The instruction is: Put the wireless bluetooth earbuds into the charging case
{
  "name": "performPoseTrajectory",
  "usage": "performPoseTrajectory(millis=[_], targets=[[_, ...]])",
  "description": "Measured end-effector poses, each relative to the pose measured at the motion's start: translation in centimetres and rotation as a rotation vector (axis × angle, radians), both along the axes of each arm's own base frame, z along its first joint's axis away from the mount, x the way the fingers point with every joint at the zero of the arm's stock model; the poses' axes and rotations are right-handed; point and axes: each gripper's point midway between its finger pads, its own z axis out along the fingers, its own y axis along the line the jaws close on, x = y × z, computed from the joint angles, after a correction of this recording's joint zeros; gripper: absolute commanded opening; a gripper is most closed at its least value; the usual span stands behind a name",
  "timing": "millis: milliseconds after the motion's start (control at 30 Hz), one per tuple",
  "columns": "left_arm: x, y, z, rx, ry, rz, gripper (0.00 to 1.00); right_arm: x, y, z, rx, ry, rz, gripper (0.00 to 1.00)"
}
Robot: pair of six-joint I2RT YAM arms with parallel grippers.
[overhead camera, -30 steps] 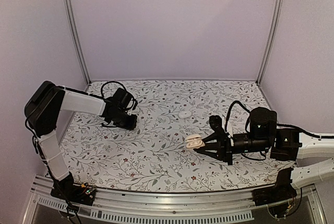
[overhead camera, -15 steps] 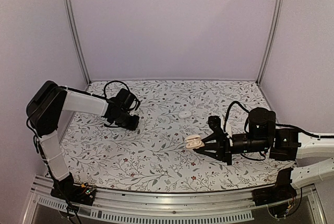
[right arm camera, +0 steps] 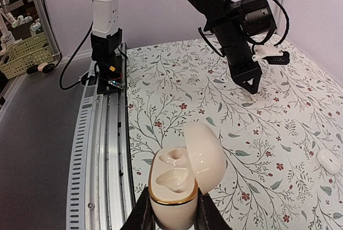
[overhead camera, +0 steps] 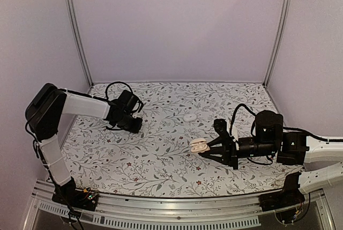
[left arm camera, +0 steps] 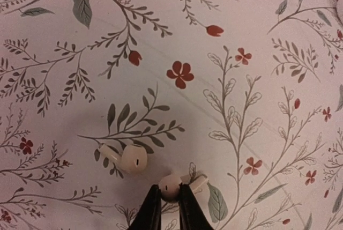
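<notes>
Two white wireless bluetooth earbuds lie at the left of the flowered cloth. My left gripper is shut on the round head of one earbud, whose stem sticks out to the right, low at the cloth. The other earbud lies loose just to its left. My right gripper is shut on the white charging case, held above the cloth with its lid swung open and both sockets empty. In the top view the case is right of centre, far from the left gripper.
A small plain white oval piece lies on the cloth between the arms, also seen at the right of the right wrist view. The metal rail runs along the near edge, and purple walls close the back and sides.
The left gripper has hardly moved and stays closed on the earbud. The right arm and the case have not moved.
</notes>
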Motion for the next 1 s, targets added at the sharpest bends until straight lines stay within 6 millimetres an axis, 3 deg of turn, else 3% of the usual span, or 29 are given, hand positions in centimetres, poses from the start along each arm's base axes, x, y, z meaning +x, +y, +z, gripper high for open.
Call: performPoseTrajectory(millis=[233, 367, 567, 867, 1000], targets=[[-0.6, -0.5, 3.7, -0.045, -0.068, -0.022, 0.12, 0.1, 0.3, -0.2, 0.001, 0.007, -0.002, 0.00], [-1.1, -1.5, 5.2, -0.061, -0.102, -0.054, 0.21, 0.3, 0.7, -0.4, 0.003, 0.010, -0.002, 0.00], [-2.0, -0.5, 3.5, -0.064, -0.063, -0.004, 0.35, 0.5, 1.0, -1.0, -0.004, 0.022, -0.005, 0.00], [-1.6, 0.0, 2.6, -0.125, -0.048, 0.137, 0.33, 0.5, 1.1, -0.7, 0.009, 0.020, -0.006, 0.00], [-1.7, 0.0, 1.2, -0.127, -0.019, 0.174, 0.31, 0.5, 1.1, -0.7, 0.008, 0.020, -0.006, 0.00]])
